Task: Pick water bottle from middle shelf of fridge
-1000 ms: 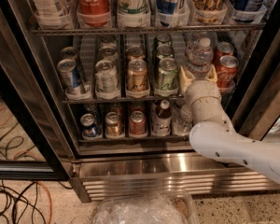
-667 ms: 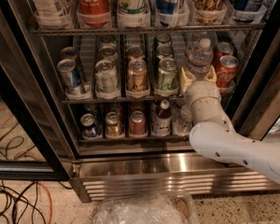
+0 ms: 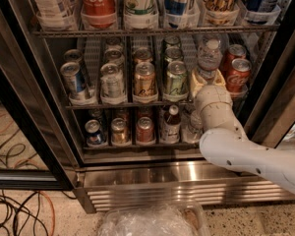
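The fridge (image 3: 187, 188) stands open in front of me, with black frames and a steel louvred base. The water bottle (image 3: 209, 57), clear with a white cap, stands upright in the right part of the middle shelf (image 3: 128, 104), between a green can (image 3: 176, 78) and red cans (image 3: 237, 73). My gripper (image 3: 202, 84) reaches into the shelf from the lower right and sits at the bottle's lower part, hiding its base. The white arm (image 3: 236, 146) crosses in front of the lower shelf.
Several cans fill the middle shelf's lanes. Drink cans stand on the rack above (image 3: 98, 4). The lower shelf holds cans and a small dark bottle with a red neck band (image 3: 171, 123). Cables (image 3: 14, 205) lie on the floor at left. A crumpled plastic bag (image 3: 150, 221) lies below.
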`<state>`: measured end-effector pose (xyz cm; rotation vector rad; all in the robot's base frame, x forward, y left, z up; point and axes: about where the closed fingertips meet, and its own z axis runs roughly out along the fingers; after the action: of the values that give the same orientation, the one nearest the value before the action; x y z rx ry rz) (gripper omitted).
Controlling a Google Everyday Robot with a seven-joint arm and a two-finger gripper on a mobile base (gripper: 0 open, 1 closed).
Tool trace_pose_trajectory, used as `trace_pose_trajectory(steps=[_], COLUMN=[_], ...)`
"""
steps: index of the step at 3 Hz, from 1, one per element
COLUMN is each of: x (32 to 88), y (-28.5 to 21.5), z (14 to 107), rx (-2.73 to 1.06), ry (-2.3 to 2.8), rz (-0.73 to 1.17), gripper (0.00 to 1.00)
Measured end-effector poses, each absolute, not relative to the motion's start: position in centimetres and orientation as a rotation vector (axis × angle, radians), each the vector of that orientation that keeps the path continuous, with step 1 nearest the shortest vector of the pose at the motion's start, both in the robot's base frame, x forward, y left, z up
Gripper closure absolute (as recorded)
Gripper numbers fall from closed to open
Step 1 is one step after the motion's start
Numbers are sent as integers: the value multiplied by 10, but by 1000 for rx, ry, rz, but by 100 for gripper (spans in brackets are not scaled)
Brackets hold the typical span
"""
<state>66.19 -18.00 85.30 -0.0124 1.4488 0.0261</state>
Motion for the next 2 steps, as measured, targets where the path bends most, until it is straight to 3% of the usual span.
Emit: trace_pose_trajectory(steps=[2], x=[661], y=[-181], z=[854], rx=[3], ry=[1440], rz=[19], gripper=[100])
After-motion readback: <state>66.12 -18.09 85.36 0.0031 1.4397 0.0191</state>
